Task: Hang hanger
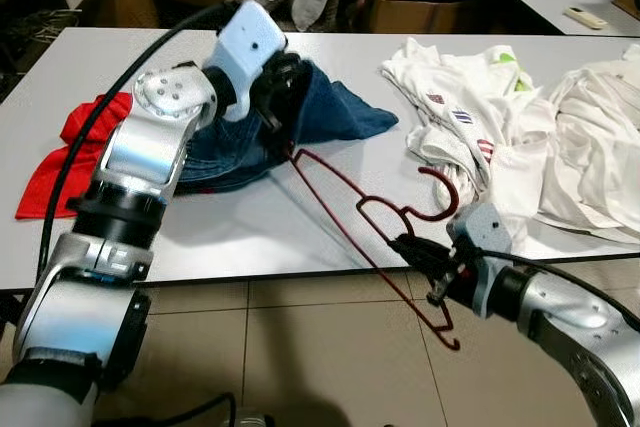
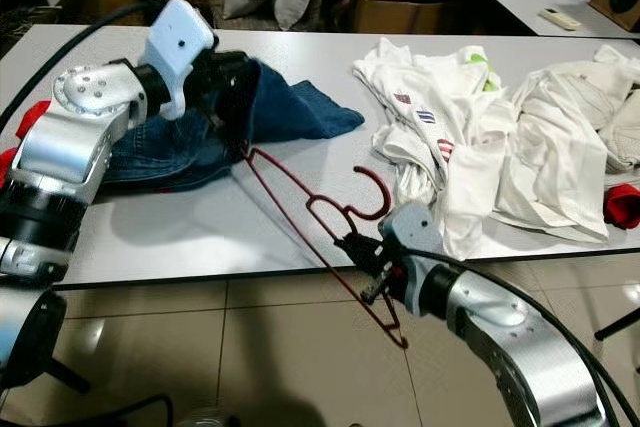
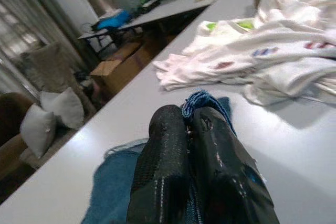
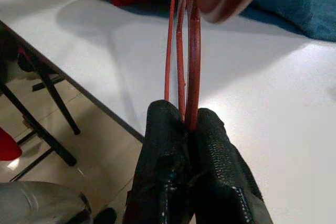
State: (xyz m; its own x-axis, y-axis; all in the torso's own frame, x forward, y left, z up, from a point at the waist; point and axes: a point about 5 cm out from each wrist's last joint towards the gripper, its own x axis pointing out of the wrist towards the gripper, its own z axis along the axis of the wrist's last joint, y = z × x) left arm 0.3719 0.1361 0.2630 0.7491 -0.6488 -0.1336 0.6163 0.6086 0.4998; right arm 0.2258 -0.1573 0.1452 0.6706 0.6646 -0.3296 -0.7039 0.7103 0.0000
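While the right gripper (image 1: 432, 272) clamps the red hanger (image 1: 352, 209) at the tabletop's (image 1: 250, 227) front edge, its long axis runs toward the left gripper (image 1: 285, 102), closed on jeans (image 1: 330, 107).

Both tools (image 1: 283, 107) (image 1: 425, 262) clamped, arms forward

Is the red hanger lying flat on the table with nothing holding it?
No: the right claw is shut on the red hanger, and the hanger's lower end hangs past the table edge.
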